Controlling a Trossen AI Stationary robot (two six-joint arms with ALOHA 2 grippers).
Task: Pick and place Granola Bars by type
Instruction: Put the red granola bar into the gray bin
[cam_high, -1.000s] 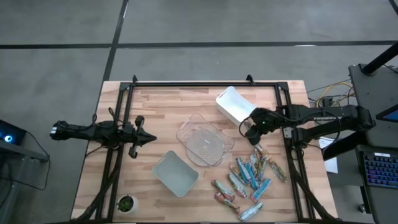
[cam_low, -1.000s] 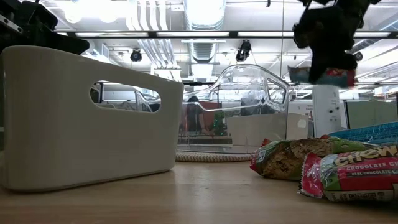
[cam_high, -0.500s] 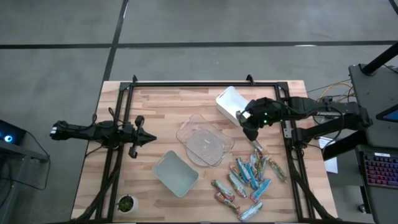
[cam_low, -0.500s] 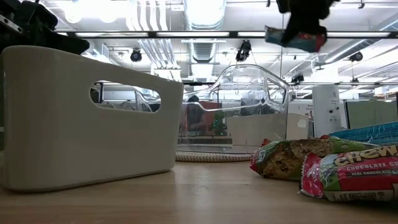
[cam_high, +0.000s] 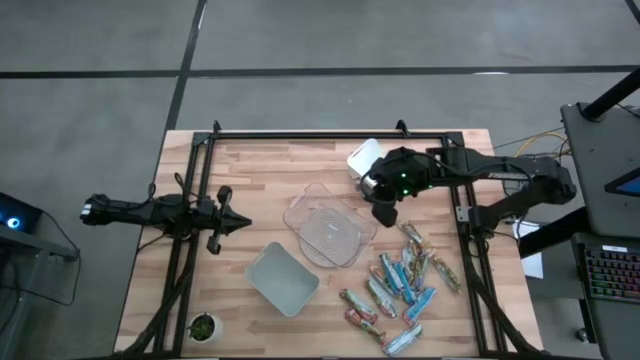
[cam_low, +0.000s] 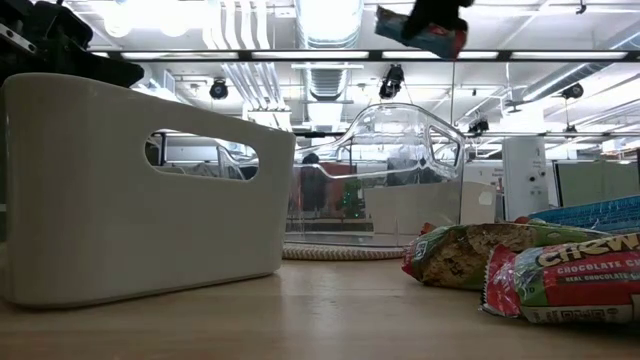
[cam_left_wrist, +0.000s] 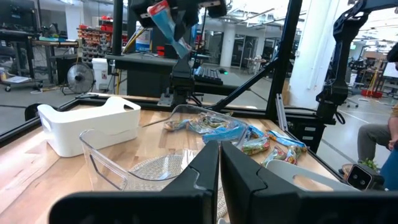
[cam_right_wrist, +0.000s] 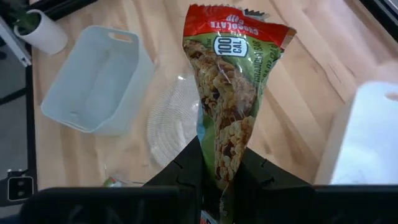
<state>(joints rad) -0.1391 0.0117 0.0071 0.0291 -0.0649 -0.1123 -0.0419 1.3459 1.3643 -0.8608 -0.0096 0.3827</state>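
My right gripper (cam_high: 383, 207) hangs high over the table between the white bin (cam_high: 360, 158) and the clear bin (cam_high: 328, 226). It is shut on a granola bar (cam_right_wrist: 231, 93) in a greenish-brown wrapper with a red end; the bar also shows in the low view (cam_low: 421, 28) and the left wrist view (cam_left_wrist: 168, 26). Several more granola bars (cam_high: 405, 285), blue, red and greenish-brown, lie in a loose pile on the table's near right part. My left gripper (cam_high: 241, 223) waits shut and level at the table's left, holding nothing. My right gripper pinches the bar's end opposite the red one (cam_right_wrist: 222, 155) between its two fingers (cam_right_wrist: 186, 168). The fingers come slanting down from the table's right side and lie along the bar, which sticks out ahead of them. The bar is lifted clear of the table and the bins.
A pale grey bin (cam_high: 282, 279) stands at the near middle, in front of the clear bin. A small potted plant (cam_high: 204, 327) sits at the near left corner. Black frame rails (cam_high: 190, 240) run along the table's left, right and far edges.
My right gripper has risen and gone toward the table's left edge, from above the pile to beside the white bin. It has rolled as it went. It stays shut on the bar, which has gone up with it.
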